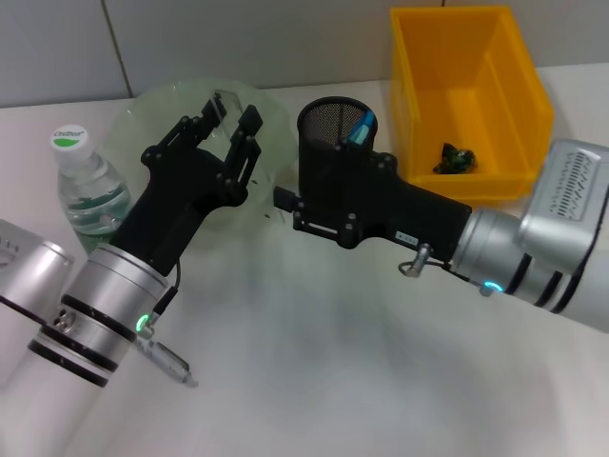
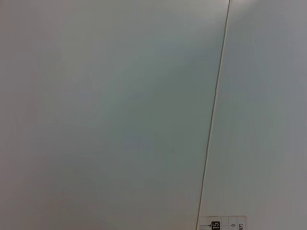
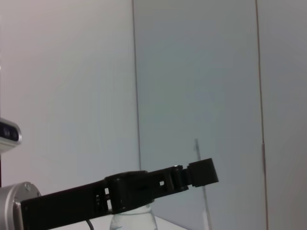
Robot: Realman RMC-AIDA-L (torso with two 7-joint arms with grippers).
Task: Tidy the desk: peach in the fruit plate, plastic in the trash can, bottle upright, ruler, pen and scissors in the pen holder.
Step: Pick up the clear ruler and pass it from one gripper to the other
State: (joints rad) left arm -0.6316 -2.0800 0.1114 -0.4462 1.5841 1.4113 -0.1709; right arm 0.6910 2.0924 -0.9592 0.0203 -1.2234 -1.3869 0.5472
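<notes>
My left gripper [image 1: 231, 112] holds the clear ruler over the pale green glass fruit plate [image 1: 143, 105] at the back left. The peach is hidden or out of view. The clear bottle [image 1: 86, 186] with a white and green cap stands upright left of the plate. My right gripper [image 1: 282, 202] points left, just in front of the black mesh pen holder [image 1: 328, 129], which holds a blue pen [image 1: 360, 129]. Dark crumpled plastic [image 1: 455, 158] lies in the yellow trash can [image 1: 519, 86]. Part of the ruler shows at the bottom of the left wrist view; scissors do not show. The left gripper [image 3: 201, 172] also crosses the right wrist view, above the bottle [image 3: 132, 221].
The white desk [image 1: 314, 362] runs forward to its near edge. A grey panelled wall [image 1: 314, 38] stands right behind the plate and bin. The left wrist view shows only that wall [image 2: 120, 115] with a seam and part of the ruler.
</notes>
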